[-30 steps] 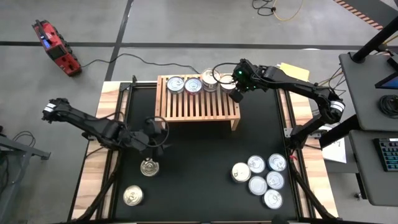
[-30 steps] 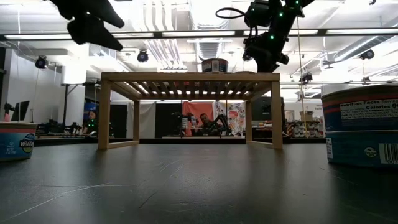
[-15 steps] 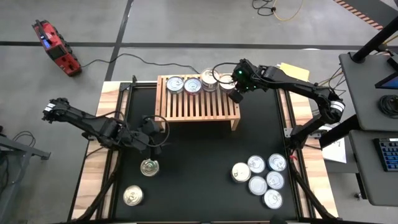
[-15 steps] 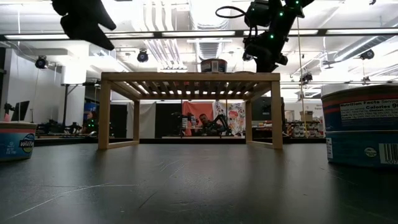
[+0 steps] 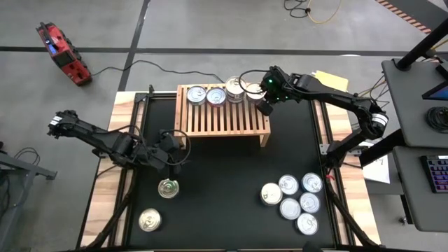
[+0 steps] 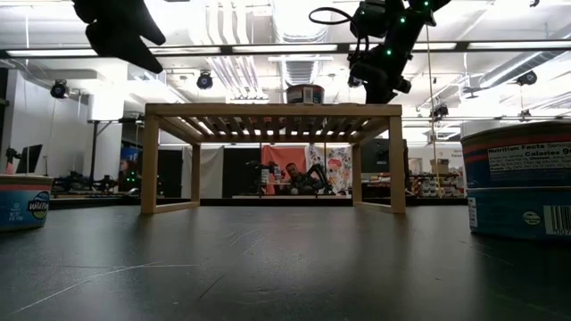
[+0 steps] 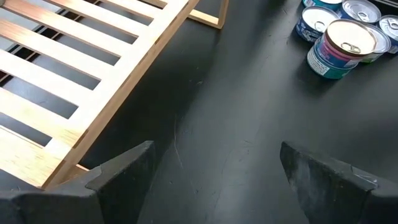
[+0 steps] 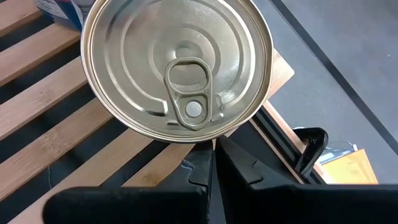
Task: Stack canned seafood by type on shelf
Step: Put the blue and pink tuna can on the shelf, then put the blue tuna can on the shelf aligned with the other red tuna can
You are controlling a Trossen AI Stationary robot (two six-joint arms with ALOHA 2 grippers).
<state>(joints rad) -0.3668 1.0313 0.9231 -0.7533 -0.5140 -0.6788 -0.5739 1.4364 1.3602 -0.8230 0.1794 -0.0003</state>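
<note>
We see the left gripper (image 5: 173, 162) spread wide, holding nothing, left of centre; the right gripper (image 5: 265, 106) is closed empty beside a can (image 8: 177, 65).

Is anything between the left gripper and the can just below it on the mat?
Nothing visible. In the high view the left gripper, fingers open, hovers just above the nearest can on the black mat, with only bare mat between them. The shelf stands off to the side.
</note>
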